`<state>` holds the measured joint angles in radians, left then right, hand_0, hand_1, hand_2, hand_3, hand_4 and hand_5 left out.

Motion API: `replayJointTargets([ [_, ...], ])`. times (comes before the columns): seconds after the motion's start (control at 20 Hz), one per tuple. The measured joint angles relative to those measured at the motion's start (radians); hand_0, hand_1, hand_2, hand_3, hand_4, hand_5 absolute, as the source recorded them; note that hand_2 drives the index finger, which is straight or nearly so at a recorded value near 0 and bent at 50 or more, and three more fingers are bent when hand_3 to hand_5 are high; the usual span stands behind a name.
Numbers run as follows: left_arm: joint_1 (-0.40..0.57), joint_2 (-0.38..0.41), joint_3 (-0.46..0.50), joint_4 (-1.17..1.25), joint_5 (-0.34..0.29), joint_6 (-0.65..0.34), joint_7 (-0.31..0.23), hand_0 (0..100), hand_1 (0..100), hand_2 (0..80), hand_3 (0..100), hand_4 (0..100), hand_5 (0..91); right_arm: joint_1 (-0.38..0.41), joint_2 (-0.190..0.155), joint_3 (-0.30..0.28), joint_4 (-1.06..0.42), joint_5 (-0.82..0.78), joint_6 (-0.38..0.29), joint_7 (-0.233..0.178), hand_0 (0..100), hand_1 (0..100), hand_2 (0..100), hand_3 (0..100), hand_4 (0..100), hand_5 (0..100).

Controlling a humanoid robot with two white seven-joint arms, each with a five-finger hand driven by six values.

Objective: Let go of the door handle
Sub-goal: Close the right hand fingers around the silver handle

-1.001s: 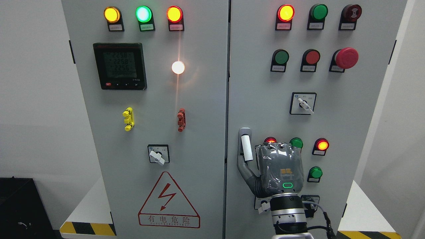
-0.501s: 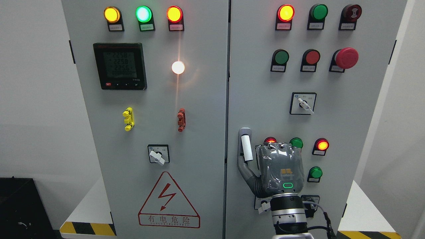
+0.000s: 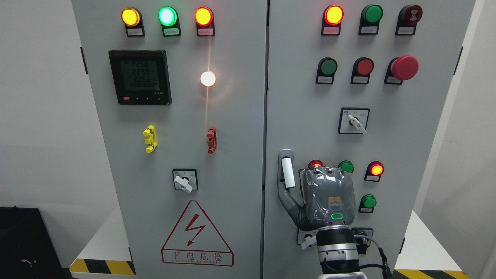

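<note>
Seen from the head camera: right hand [image 3: 327, 199], wrapped in grey glossy covering with a green lit ring on its back, raised against the right door [image 3: 387, 135] of a grey electrical cabinet, arm entering from the bottom edge right of centre. Fingers curled toward the panel with knuckles up, thumb [image 3: 288, 201] stretched left to the lower end of the door handle [image 3: 286, 170]; whether the thumb presses the handle or merely lies against it cannot be told, nor whether the curled fingers hold anything. Handle itself upright, a white grip in a grey mount, near the right door's left edge, just left of the hand and beside the seam between the two doors. Partly hidden behind the knuckles, a red lamp [image 3: 315, 163] and a green button [image 3: 346, 166]; to the right, a glowing red indicator [image 3: 376, 169] and another green button [image 3: 368, 201]. Higher up, a rotary selector switch [image 3: 353, 121] and a red mushroom emergency stop [image 3: 403, 68]. On the left door [image 3: 232, 155], a digital meter [image 3: 140, 76], a bright white lamp [image 3: 208, 78] and a red-bordered lightning warning triangle [image 3: 197, 232].
</note>
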<state>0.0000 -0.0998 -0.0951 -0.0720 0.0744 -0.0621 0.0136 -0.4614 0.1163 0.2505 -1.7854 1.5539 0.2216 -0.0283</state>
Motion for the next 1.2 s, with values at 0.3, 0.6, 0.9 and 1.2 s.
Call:
replayJointTargets([
  [0.3,0.0,0.0,0.0,0.0,0.0,0.0,0.0,12,56,0.0,0,0,0.0,0.001,0.001,-0.002,-0.001,0.0,-0.002,-0.001,51,41,98,100,100,100],
  [0.6,0.0,0.0,0.0,0.0,0.0,0.0,0.0,12,56,0.0,0,0,0.0,0.001,0.001,-0.006,-0.002,0.0,-0.002,-0.004,51,41,98,100,100,100],
  [0.9,0.0,0.0,0.0,0.0,0.0,0.0,0.0,12,56,0.0,0,0,0.0,0.002,0.001,-0.008,-0.005,-0.001,-0.002,-0.004,51,41,98,100,100,100],
  [1.2,0.0,0.0,0.0,0.0,0.0,0.0,0.0,12,56,0.0,0,0,0.0,0.004,0.002,-0.012,-0.008,-0.001,0.001,-0.005,51,41,98,100,100,100],
])
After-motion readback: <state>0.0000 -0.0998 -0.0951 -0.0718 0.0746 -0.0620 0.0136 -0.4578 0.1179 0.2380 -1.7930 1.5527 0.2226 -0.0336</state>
